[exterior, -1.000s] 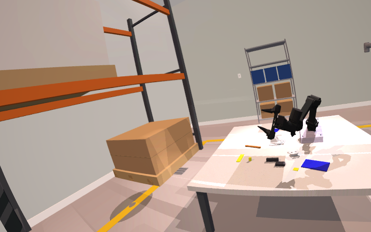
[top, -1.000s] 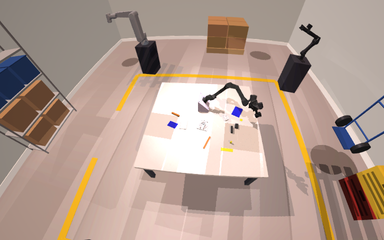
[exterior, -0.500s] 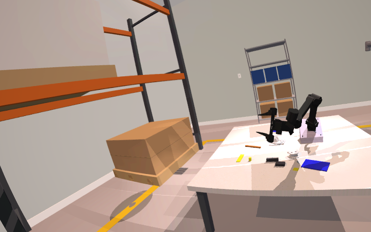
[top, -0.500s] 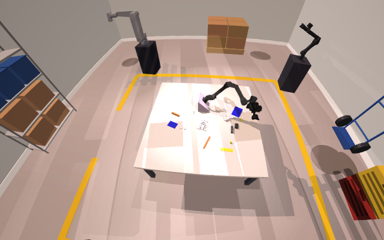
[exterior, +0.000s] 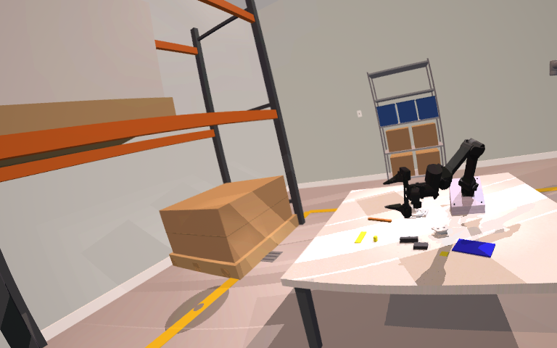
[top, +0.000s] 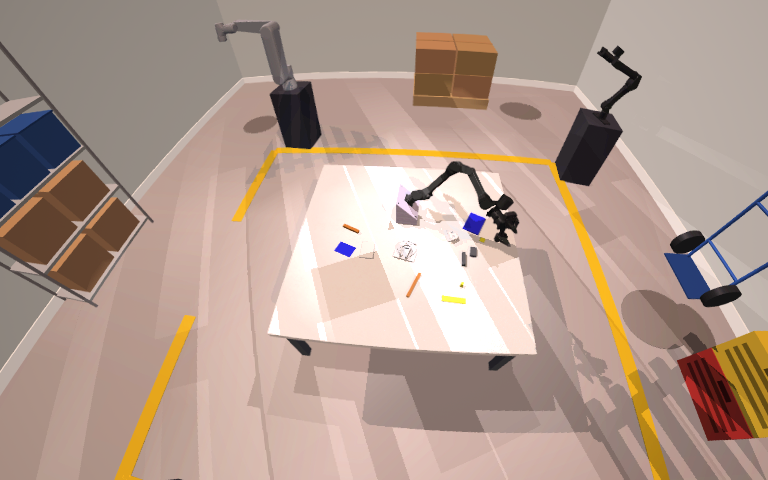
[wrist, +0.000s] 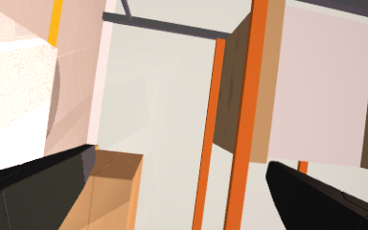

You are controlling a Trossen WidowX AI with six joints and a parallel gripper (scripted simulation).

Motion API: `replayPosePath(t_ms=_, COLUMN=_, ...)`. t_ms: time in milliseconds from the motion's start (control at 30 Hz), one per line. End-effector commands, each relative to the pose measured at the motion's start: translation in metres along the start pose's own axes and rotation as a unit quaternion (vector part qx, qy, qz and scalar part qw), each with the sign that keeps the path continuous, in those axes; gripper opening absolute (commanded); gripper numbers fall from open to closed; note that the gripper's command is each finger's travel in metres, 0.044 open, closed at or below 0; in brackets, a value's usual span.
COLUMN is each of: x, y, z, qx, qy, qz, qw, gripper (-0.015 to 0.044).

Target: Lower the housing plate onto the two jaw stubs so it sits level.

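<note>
A white base with small jaw-like parts (top: 405, 250) lies near the middle of the table; in the exterior view it is partly behind my gripper. A smaller white part (top: 451, 236) (exterior: 440, 230) lies nearer the arm's hand. A thin pale square outline (top: 367, 249) lies left of the base. I cannot tell for certain which is the housing plate, or whether anything sits on the jaw stubs. My gripper (top: 509, 232) (exterior: 385, 196) (wrist: 182, 161) is wide open and empty, raised above the table's right side and pointing sideways, away from the white parts.
On the table (top: 339, 189) (exterior: 328, 262) lie a blue panel (top: 474, 223) (exterior: 473, 247), a smaller blue piece (top: 344, 249), two orange bars (top: 350, 228) (top: 414, 284), two dark blocks (top: 463, 259) (top: 473, 251) and a yellow strip (top: 453, 300) (exterior: 360, 237). Tall racking stands beyond the table.
</note>
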State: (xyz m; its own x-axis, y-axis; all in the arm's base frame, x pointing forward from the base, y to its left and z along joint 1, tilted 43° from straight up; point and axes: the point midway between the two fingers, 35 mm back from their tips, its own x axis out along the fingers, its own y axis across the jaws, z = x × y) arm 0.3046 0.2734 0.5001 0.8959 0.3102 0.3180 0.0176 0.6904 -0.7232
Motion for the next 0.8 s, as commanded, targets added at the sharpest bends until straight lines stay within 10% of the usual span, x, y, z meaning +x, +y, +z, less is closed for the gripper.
replayPosePath(t_ms=0, x=-0.002, y=0.014, z=-0.009, qx=-0.033, qy=-0.004, qz=0.040, qw=0.999, gripper=0.0440)
replayPosePath(t_ms=767, x=-0.030, y=0.080, z=-0.061, qx=-0.132, qy=-0.016, qz=0.247, qw=0.960, gripper=0.0440)
